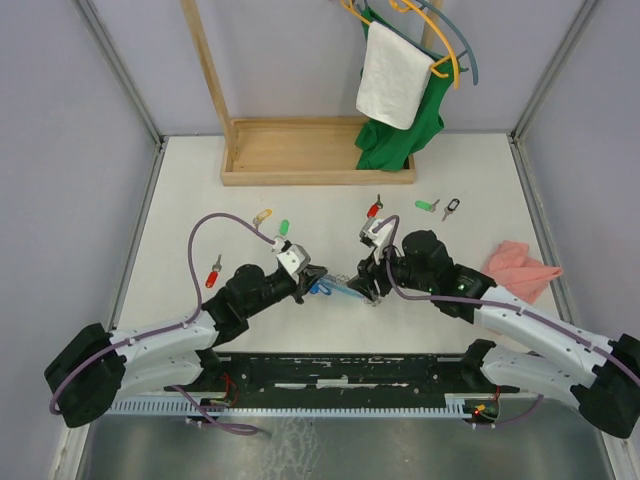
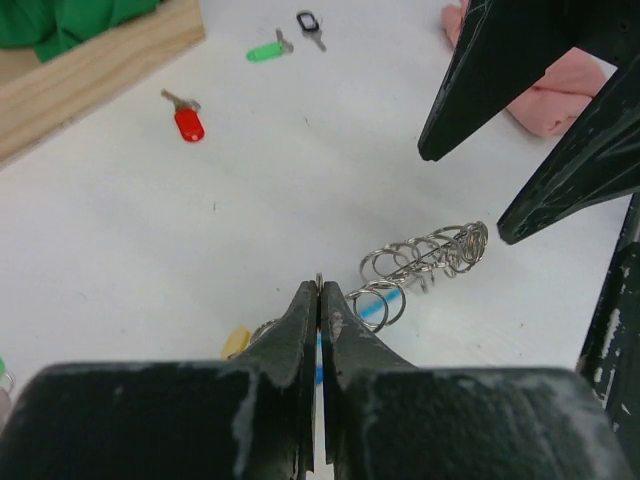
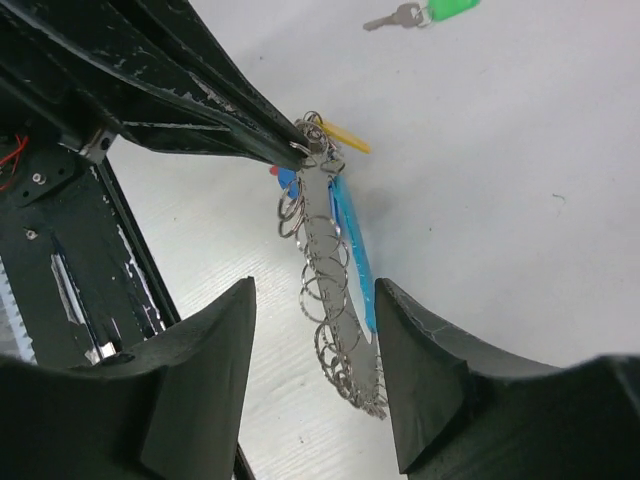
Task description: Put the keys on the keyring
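White-shelled left arm (image 1: 160, 345) & right arm (image 1: 540, 325), blk joints, purple cables (image 1: 195, 236); left hand (image 2: 318, 292), right hand (image 3: 315, 290) matte blk, scuffed grey.

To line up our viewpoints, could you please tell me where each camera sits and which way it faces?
Top external: above and behind the bases, looking down on the table; left arm and right arm show.
Left wrist: on the left arm, looking low toward the far right past its shut left end effector, pinching the keyring.
Right wrist: on the right arm, looking down and leftward through its open right end effector, straddling the keyring.
Shared: both wrist views show the keyring and the opposite end effector.
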Robot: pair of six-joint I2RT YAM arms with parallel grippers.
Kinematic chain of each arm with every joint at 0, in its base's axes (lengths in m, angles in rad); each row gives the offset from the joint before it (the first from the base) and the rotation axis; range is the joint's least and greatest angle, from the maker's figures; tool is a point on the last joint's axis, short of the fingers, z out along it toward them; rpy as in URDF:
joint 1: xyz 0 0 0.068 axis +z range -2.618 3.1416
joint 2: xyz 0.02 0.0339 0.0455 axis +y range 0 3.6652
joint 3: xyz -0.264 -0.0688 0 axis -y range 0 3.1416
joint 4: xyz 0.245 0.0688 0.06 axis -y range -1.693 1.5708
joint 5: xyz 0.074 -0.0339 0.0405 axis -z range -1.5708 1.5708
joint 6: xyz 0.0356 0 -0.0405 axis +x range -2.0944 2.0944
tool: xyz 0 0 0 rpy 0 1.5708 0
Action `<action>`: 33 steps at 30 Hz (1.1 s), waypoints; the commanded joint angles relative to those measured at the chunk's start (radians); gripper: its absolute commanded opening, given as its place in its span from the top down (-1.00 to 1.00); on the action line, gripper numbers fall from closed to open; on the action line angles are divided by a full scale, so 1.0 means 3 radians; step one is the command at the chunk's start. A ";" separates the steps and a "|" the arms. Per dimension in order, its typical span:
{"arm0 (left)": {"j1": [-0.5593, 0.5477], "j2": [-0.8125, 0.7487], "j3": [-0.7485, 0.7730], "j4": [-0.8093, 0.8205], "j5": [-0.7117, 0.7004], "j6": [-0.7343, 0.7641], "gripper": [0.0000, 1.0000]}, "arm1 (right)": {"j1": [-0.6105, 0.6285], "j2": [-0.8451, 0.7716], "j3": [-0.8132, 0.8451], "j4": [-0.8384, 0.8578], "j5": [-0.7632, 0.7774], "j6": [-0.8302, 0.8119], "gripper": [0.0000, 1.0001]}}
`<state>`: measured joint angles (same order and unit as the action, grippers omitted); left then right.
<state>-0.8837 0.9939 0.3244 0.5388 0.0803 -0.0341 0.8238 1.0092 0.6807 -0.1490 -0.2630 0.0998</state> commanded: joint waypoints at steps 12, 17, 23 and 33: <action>0.0434 0.0534 -0.0407 0.2275 0.1481 0.1010 0.95 | -0.0004 -0.0256 0.0010 0.0398 0.0021 -0.0916 -0.02; 0.0478 0.0616 -0.0373 0.2275 0.1799 0.1205 0.95 | -0.0005 -0.0036 0.0104 0.0282 -0.0439 -0.1428 -0.01; 0.0499 0.0626 -0.0359 0.2181 0.1911 0.1323 0.95 | -0.0006 0.0075 -0.0011 0.0519 -0.0801 -0.1833 0.06; 0.0496 0.0603 -0.0391 0.2318 0.1971 0.1235 0.94 | -0.0005 0.0306 -0.0112 0.0859 -0.1099 -0.1972 0.22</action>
<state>-0.7406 1.1831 0.1963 1.1027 0.6464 0.2955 0.8234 1.0805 0.6491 0.0254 -0.5289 -0.4618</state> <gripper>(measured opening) 0.045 0.404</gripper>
